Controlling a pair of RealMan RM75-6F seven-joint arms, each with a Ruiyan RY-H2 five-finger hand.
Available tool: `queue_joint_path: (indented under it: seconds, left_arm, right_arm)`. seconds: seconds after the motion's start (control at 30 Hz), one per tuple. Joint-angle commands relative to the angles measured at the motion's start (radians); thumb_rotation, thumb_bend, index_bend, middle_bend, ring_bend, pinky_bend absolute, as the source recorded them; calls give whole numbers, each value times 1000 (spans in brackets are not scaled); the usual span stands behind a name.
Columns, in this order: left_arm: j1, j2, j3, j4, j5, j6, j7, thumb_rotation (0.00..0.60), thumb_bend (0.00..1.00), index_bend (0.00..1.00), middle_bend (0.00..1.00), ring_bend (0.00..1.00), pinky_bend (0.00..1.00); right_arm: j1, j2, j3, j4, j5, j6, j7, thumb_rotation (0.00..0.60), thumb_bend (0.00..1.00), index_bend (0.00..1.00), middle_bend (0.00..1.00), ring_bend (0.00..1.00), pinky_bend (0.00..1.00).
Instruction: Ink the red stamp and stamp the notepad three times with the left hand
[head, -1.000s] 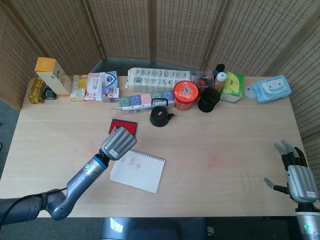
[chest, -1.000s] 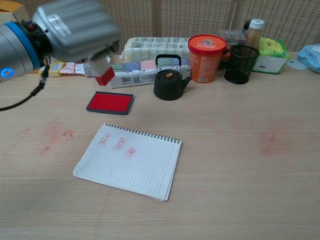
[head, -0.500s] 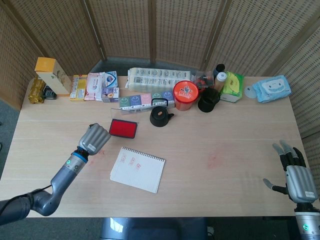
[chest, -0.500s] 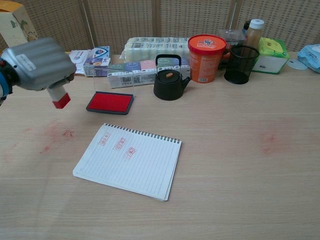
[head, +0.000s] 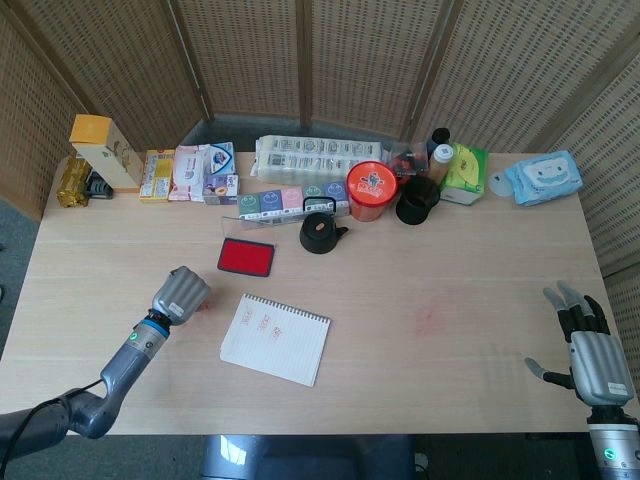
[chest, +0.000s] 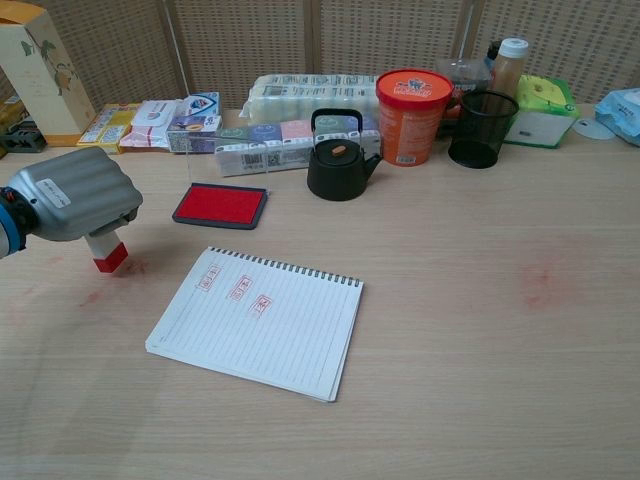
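L hand (chest: 70, 195), fingers curled round red stamp (chest: 108, 256), base at desk (chest: 470, 330) left of notepad (chest: 258, 322), which shows 3 marks. Likely set-down: lower upright, release gently. R hand (head: 597, 363) fingers spread, idle.

Ribbed silver robot hand (chest: 72, 193), blue wrist ring.

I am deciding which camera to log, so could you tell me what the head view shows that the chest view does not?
Only the head view shows the right hand, held open off the table's right end, and the left arm behind its hand. Only the chest view shows the red stamp under the left hand, its red face at the tabletop, left of the notepad. Both show the three red marks on the notepad, the ink pad and the black kettle.
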Motion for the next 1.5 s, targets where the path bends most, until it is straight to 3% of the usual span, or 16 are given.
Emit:
queue_joint_path:
  seconds: [0.03, 0.67, 0.93, 1.5]
  left_arm:
    - [1, -6, -3, 3, -1, -1, 7, 600, 387, 749, 1000, 1000, 1000]
    - [3, -16, -25, -28, -51, -12, 83, 600, 387, 747, 1000, 1000, 1000]
    - [2, -13, -32, -49, -72, -8, 121, 600, 353, 644, 1000, 1000, 1000]
    - [-8, -19, -41, -87, -151, 0, 230, 600, 245, 529, 1000, 1000, 1000]
  right_arm:
    - [0, 1, 0, 0, -1, 0, 2, 600, 77, 0, 0, 0, 0]
    - [0, 5, -2, -3, -1, -2, 3, 600, 77, 0, 0, 0, 0]
    - [-1, 9, -4, -8, -1, -5, 5, 600, 78, 0, 0, 0, 0]
    - [-1, 17, -5, -14, -1, -7, 12, 600, 77, 0, 0, 0, 0]
